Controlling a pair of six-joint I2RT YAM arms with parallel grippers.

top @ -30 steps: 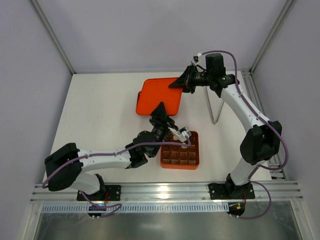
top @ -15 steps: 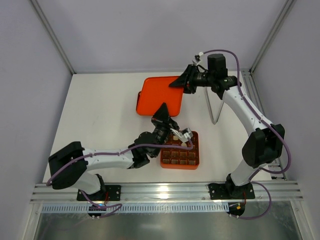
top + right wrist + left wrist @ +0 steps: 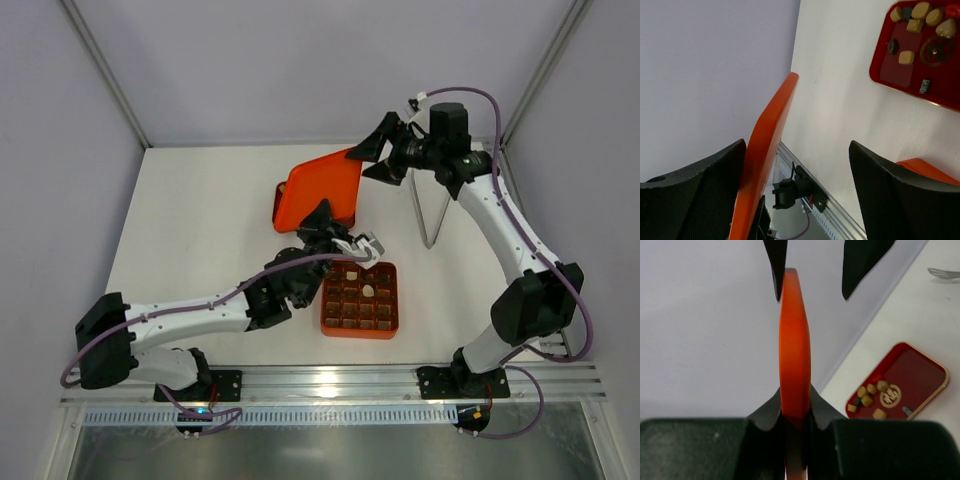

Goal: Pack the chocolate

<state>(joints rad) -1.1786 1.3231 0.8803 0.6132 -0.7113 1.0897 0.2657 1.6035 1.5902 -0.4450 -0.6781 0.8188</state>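
Clamping orange lid (image 3: 794, 335): left gripper (image 3: 795, 407); right gripper (image 3: 797, 150) spread around it.

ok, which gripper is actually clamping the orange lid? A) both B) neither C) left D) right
C: the left gripper has its fingers pinched on the edge of the orange lid, while the right gripper has its fingers wide apart, with the lid beside just one of them.
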